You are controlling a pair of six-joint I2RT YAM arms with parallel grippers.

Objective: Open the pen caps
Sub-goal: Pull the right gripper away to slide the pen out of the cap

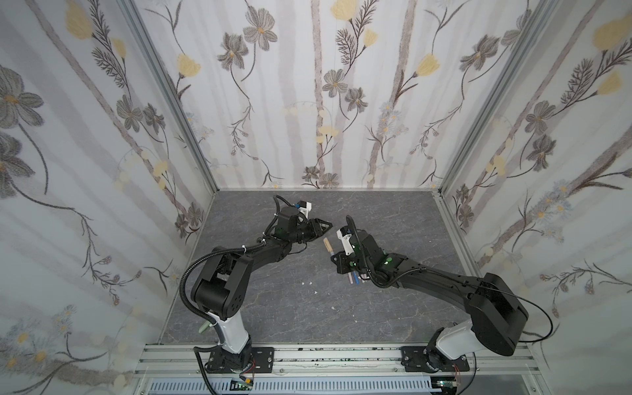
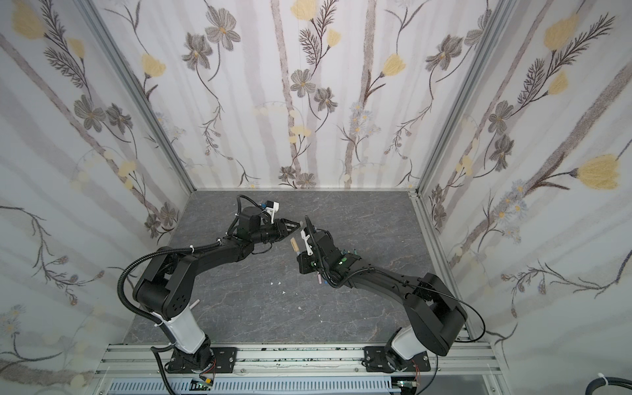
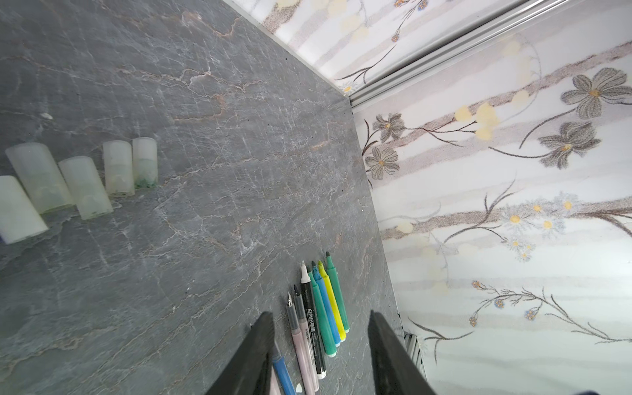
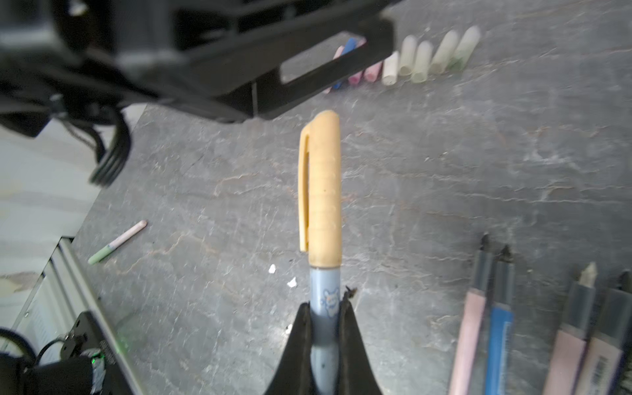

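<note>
My right gripper [image 4: 325,306] is shut on the light blue barrel of a pen [image 4: 325,290], and its tan pen cap [image 4: 321,191] is still on and points away from the jaws. Both top views show this cap [image 1: 327,244] [image 2: 294,244] above the table's middle, ahead of the right gripper [image 1: 333,258]. My left gripper [image 3: 319,318] is open with nothing between its fingers. It hovers just beyond the cap's tip [image 1: 328,225], apart from it. Loose pen caps lie in a row: translucent ones [image 3: 41,178] [image 4: 441,51], a white one [image 4: 390,68] and pink ones [image 4: 372,71].
Several uncapped pens [image 3: 325,307] [image 4: 496,325] lie side by side just right of the table's middle, partly under the right arm [image 1: 352,278]. A green-and-pink pen [image 4: 116,242] lies alone by the left arm's base. Small white specks [image 1: 306,283] dot the grey slate table [image 1: 307,314].
</note>
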